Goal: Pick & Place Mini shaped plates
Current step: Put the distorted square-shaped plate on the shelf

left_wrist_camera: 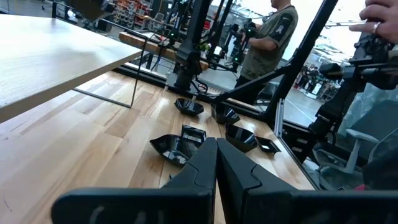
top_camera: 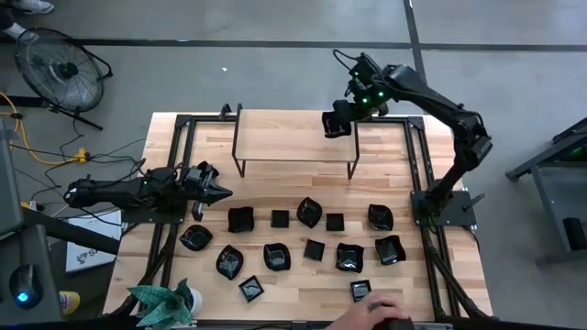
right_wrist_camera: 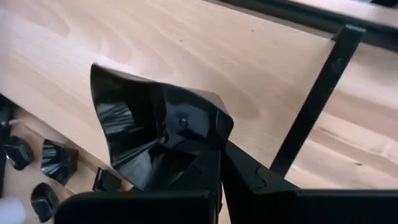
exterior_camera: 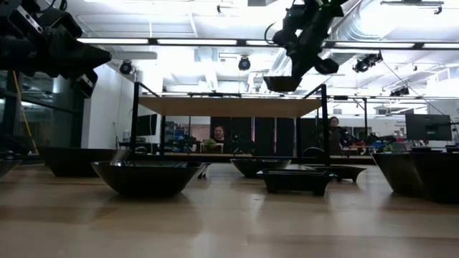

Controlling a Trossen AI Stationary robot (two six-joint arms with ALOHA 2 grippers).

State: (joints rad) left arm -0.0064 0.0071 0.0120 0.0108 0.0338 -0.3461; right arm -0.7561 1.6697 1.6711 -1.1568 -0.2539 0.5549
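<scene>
Several mini shaped plates, small glossy black dishes, rest on their bases across the near half of the wooden table. A raised wooden shelf on thin black legs stands at the far middle. My right gripper hangs above the shelf's right part, shut on one black plate, which also shows in the low view. My left gripper waits shut at the table's left side, pointing level and holding nothing. My right gripper pinches the plate's rim at one side between its two fingers. The fingers slant down at it from the table's right. The plate hangs below the fingertips, roughly level with its hollow up, lifted clear above the shelf top.
A green plant sits at the near left corner. A person's hand reaches over the near edge beside a plate. Black frame rails run along both table sides. People stand in the room beyond.
</scene>
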